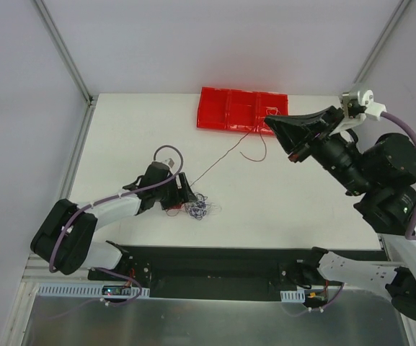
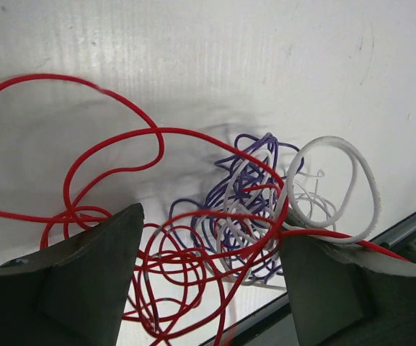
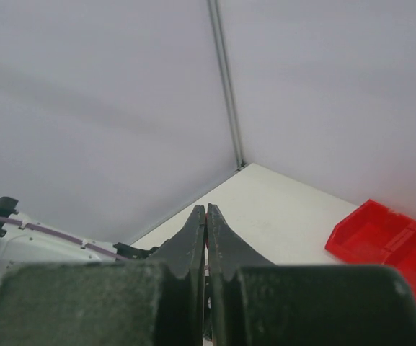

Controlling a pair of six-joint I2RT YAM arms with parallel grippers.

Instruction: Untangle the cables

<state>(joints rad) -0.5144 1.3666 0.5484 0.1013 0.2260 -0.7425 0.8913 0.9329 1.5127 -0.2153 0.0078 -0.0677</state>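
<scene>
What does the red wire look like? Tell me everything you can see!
The red wire is very thin, smooth and bendy. Much of it lies in curly loops on the white table, tangled with the purple wire and white wire inside the open left claw. From there one stretch runs straight up to the shut right claw, which seems to pinch it, and a loose tail curls down nearby.

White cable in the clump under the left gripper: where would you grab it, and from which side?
Pinch the white cable on the top arc of its loop, at the right of the left wrist view, bringing the left gripper down from above. That arc stands up off the table, clear of the red cable and purple cable, so likely nothing else gets caught.
</scene>
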